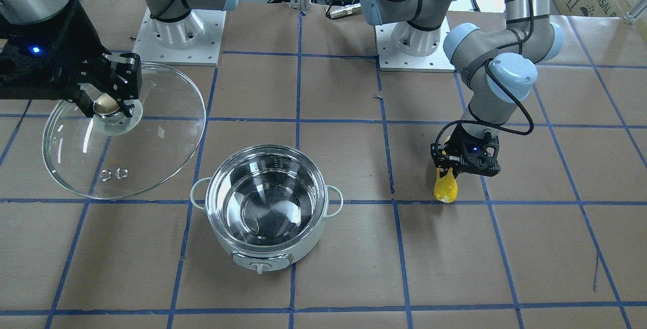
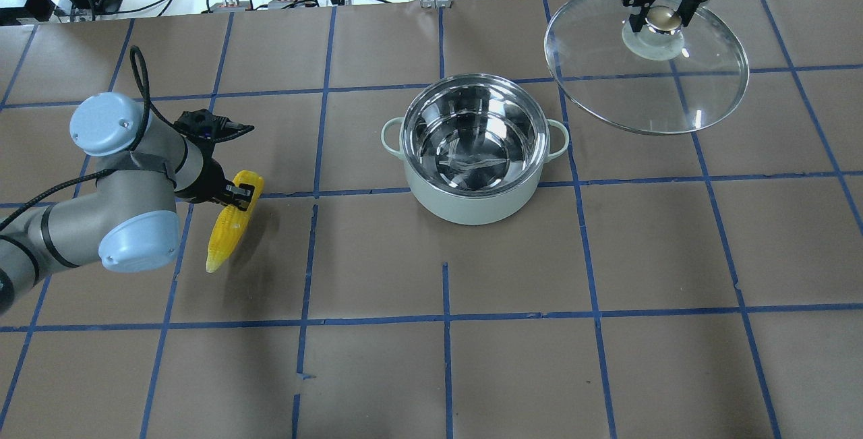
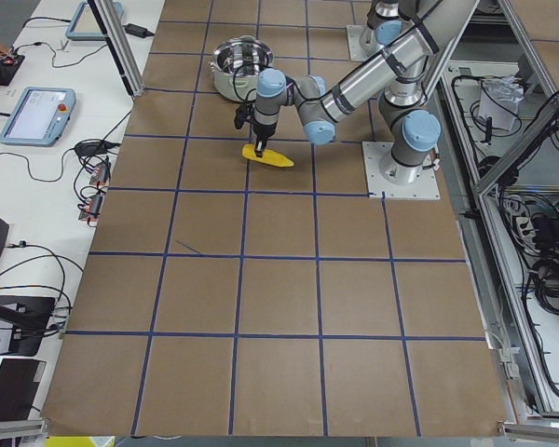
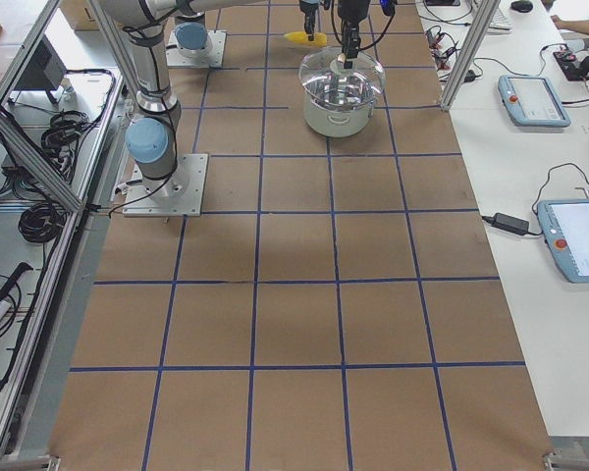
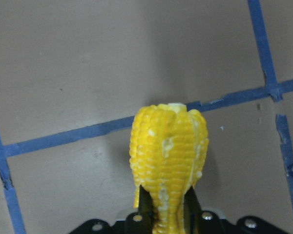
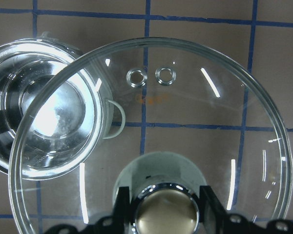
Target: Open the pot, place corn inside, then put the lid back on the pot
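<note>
Brown paper table (image 2: 445, 371), gridded in blue tape. At its middle, the pot (image 2: 472, 208), open, steel bowl bare inside. Right of it and farther back, the lid (image 2: 647, 98), held up off the table and level, its rim near the pot's right handle in the overhead view. Well apart to the left of the pot, the corn (image 2: 228, 230), long axis running far to near. Pointed tip toward the near edge, thick end at the far side. Pinched at that thick end by the left gripper (image 2: 234, 194), one dark finger on each flank in the wrist view. Likely calls for a carry rightward over bare paper to the pot's mouth, the left arm being the nearer one, with the corn probably best tipped point-first to drop in. Right gripper (image 2: 661, 15) pressed together on the brass knob (image 6: 167, 214), a finger on each side. Hard to judge whether the corn rests on the paper or hangs just above it. Gripped end hidden by the fingers, and the left fingertips cut off at the bottom of the wrist view. Pot's dial out of sight from overhead.
</note>
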